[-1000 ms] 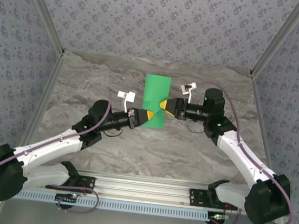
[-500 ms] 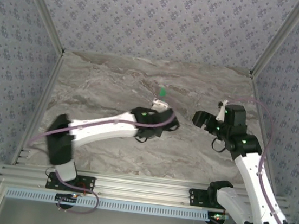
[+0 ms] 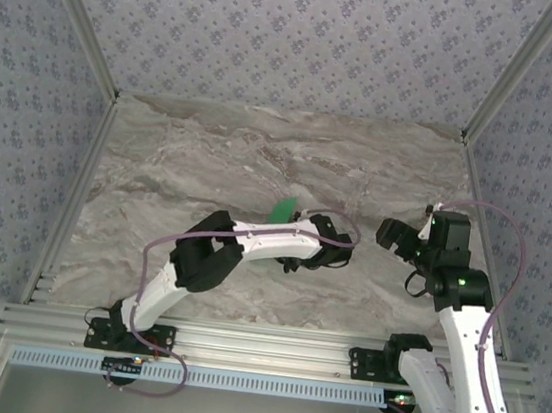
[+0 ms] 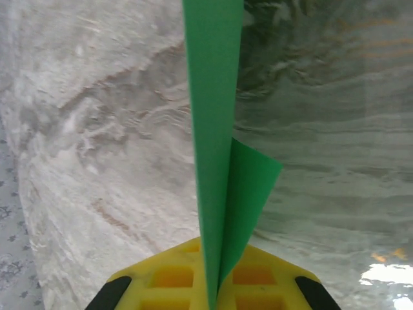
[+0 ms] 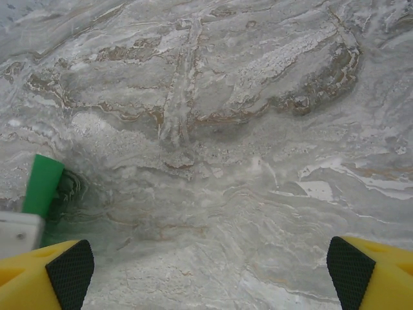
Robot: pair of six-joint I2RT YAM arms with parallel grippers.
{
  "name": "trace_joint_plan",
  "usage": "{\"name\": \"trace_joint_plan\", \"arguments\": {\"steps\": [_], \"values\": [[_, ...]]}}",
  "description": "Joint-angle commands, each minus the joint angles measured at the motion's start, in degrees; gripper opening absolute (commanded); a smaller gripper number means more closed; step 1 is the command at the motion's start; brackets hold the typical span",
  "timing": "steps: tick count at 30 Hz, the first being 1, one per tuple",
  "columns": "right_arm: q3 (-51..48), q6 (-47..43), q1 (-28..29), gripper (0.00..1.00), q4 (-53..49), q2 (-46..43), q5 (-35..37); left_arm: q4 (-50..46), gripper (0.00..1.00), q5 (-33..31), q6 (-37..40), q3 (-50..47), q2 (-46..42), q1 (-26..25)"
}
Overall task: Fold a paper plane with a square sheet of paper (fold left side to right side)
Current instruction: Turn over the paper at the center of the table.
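A second ago both claws pressed on a flat bright green square sheet of paper (image 3: 283, 209) at mid-bench; now the sheet is off the surface, and from above only a small green corner of it peeks past the far side of the left arm; that arm, earlier bent out to the left, now reaches across to the right of centre. The left claw (image 4: 210, 290) is clenched on the paper, its yellow fingers (image 4: 161, 278) pinching the lower edge, the sheet rising edge-on out of them with one flap splayed off to the right. The right claw (image 3: 391, 233) has let go and drawn back toward the right side of the bench, well apart from the sheet; its black-padded yellow fingers (image 5: 61, 274) stand spread wide with nothing between them, above bare surface; a strip of the green paper (image 5: 42, 184) shows at the left edge of the right wrist view. The marbled grey-beige bench (image 3: 182, 155) lies beneath; grey-blue floral-patterned walls (image 3: 297, 38) enclose it on three sides, meeting at metal corner posts (image 3: 78, 16); a ribbed aluminium rail (image 3: 258, 350) along the near edge carries both arm bases.
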Motion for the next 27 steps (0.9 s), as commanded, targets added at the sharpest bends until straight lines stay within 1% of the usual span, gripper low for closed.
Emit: {"name": "trace_joint_plan", "arguments": {"steps": [1,4,8,12,16,18,21,27], "values": [[-0.3,-2.0,-0.6,0.98,-2.1,-0.9,0.9,-1.0,0.08,4.3,1.5,2.7,2.5,0.2],[-0.3,-2.7,-0.8,0.98,-2.7,-1.0,0.9,0.7,0.11,7.1,2.6,2.9,3.3,0.6],[-0.3,-3.0,-1.0,0.98,-3.1,-1.1,1.5,3.8,0.21,11.3,4.2,2.8,3.6,1.2],[-0.7,-2.9,-1.1,0.98,-3.0,-1.1,2.1,7.9,0.24,16.0,6.2,3.0,3.5,2.0],[-1.0,-3.0,-1.2,0.98,-2.7,-1.1,1.9,9.6,0.26,18.5,7.2,3.9,3.3,3.3],[-1.4,-3.2,-1.2,0.98,-2.5,-1.1,1.7,10.7,0.33,19.8,7.6,3.8,2.7,3.8],[-2.0,-3.5,-1.2,0.98,-2.1,-0.9,1.3,13.7,0.40,23.3,8.4,2.6,0.9,4.5],[-3.0,-3.9,-1.2,0.99,-0.7,0.6,-2.0,22.1,0.49,30.2,9.4,-1.5,-5.2,5.7]]}}
